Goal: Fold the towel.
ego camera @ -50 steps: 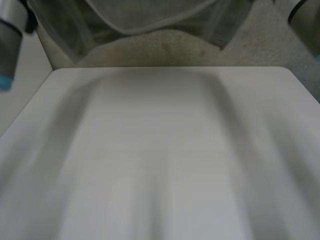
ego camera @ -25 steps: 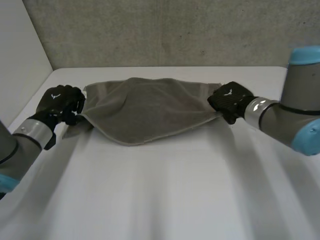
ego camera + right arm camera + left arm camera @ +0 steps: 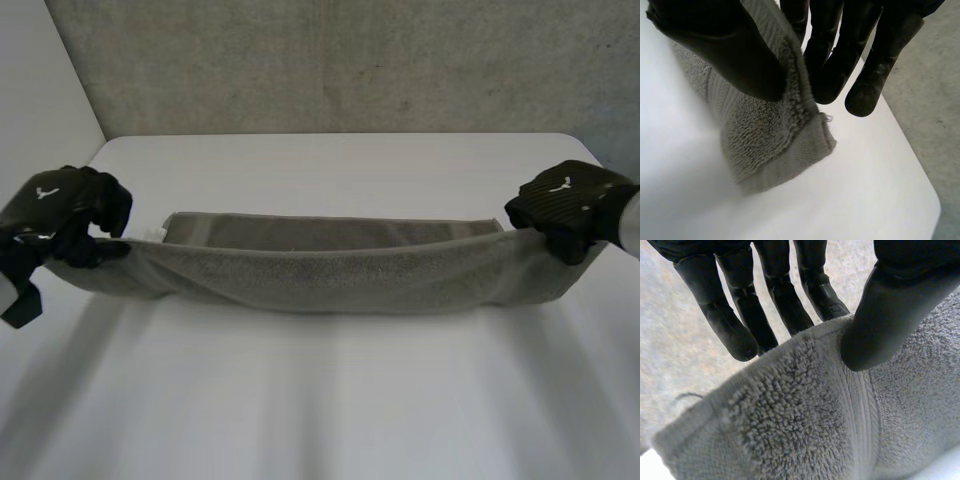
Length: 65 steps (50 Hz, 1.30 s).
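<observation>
Crosswise: left hand (image 3: 62,212), towel (image 3: 320,280), right hand (image 3: 568,203)

The room is brightly lit with soft, even light from overhead, and the white table (image 3: 330,400) glows pale. The towel (image 3: 320,275) casts a faint, diffuse shadow just beneath itself.

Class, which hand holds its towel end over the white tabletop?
The right hand; the towel there hangs above the table. The left hand holds its end with a grey wall behind it.
</observation>
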Tool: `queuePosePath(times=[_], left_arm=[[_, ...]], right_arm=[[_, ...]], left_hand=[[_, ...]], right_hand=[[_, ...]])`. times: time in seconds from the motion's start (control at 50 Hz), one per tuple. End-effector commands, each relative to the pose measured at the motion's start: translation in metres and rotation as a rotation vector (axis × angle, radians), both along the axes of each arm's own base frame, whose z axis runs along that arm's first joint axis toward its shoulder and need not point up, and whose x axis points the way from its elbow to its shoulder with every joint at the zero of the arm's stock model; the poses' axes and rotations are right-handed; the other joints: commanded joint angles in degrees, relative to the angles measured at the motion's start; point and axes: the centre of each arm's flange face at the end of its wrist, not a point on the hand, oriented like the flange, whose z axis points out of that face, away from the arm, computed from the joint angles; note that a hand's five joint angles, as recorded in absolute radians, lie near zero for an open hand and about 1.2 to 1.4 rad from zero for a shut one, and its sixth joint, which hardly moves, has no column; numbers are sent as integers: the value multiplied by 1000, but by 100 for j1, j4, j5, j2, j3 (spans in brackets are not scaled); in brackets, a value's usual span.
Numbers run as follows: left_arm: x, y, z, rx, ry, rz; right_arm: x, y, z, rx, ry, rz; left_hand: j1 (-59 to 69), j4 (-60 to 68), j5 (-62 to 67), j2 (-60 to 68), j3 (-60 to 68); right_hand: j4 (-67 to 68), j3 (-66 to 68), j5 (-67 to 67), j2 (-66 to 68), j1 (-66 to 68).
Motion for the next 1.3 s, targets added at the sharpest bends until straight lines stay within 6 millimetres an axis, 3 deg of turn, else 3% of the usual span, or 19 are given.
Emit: queuePosePath(times=[0.02, 0.04, 0.06, 0.1, 0.16, 0.2, 0.26, 0.42, 0.64, 1.0, 1.02, 1.04, 1.06, 1.1, 1.16, 1.18, 1.26, 1.28, 1.3], left_arm=[[-23, -46, -33, 48, -11, -70], [-30, -59, -41, 57, -19, -71], [-30, -59, -41, 57, -19, -71], [-39, -85, -52, 56, -41, -50], [-45, -96, -58, 61, -52, -44], [-55, -119, -66, 53, -72, -27], [-63, -139, -74, 56, -90, -9], [-74, -167, -90, 76, -104, 20], [-89, -176, -93, 40, -99, 2], [-87, -182, -94, 29, -103, 63], [-87, -182, -94, 29, -103, 63], [-89, -180, -94, 36, -103, 60], [-94, -175, -93, 44, -105, 49], [-100, -170, -91, 55, -105, 37], [-102, -159, -83, 87, -106, 25], [-102, -154, -76, 96, -107, 19], [-99, -140, -59, 102, -107, 17], [-96, -131, -52, 105, -107, 15], [-93, -122, -43, 101, -105, 16]], right_arm=[[33, -42, -33, 10, -35, 35], [33, -42, -33, 10, -35, 35], [38, -52, -40, 9, -39, 31], [41, -63, -48, 10, -40, 17], [46, -83, -60, -2, -40, -19], [50, -91, -66, -10, -40, -30], [58, -105, -81, -24, -40, -53], [63, -133, -99, -75, -60, -97], [67, -152, -108, -139, -92, -116], [68, -165, -108, -232, -106, -151], [68, -166, -109, -235, -106, -162], [72, -163, -106, -237, -109, -160], [72, -163, -106, -237, -109, -160], [83, -154, -101, -226, -127, -143], [85, -150, -93, -215, -146, -149], [86, -144, -82, -197, -178, -152], [84, -119, -72, -5, -267, -159], [81, -106, -51, 18, -305, -148], [81, -106, -50, 18, -306, -148]], left_hand=[[-716, -669, 708, -660, -829], [-716, -669, 708, -660, -829], [-716, -669, 708, -660, -829], [-716, -669, 708, -660, -829], [-716, -669, 708, -660, -829], [-716, -669, 708, -660, -829], [-716, -669, 708, -660, -829], [-716, -669, 708, -660, -829], [-716, -669, 708, -660, -829], [-716, -669, 708, -660, -829], [-716, -669, 708, -660, -829], [-3628, -3581, -2204, -3572, -3741], [-7654, -7607, -6230, -7598, -7767], [-7495, -7448, -6070, -7439, -7608], [-7695, -7647, -6270, -7639, -7808], [-7695, -7647, -6270, -7639, -7808], [-7695, -7647, -6270, -7639, -7808], [-7695, -7647, -6270, -7639, -7808], [-7695, -7647, -6270, -7639, -7808]], right_hand=[[327, 350, 340, 417, 347], [327, 350, 340, 417, 347], [327, 350, 340, 417, 347], [327, 350, 340, 417, 347], [327, 350, 340, 417, 347], [327, 350, 340, 417, 347], [327, 350, 340, 417, 347], [327, 350, 340, 417, 347], [327, 350, 340, 417, 347], [327, 350, 340, 417, 347], [-3914, -3891, -3900, -3824, -3893], [-6673, -6650, -6660, -6583, -6653], [-6673, -6650, -6660, -6583, -6653], [-6673, -6650, -6660, -6583, -6653], [-6673, -6650, -6660, -6583, -6653], [-6673, -6650, -6660, -6583, -6653], [-6673, -6650, -6660, -6583, -6653], [-6673, -6650, -6660, -6583, -6653], [-6673, -6650, -6660, -6583, -6653]])
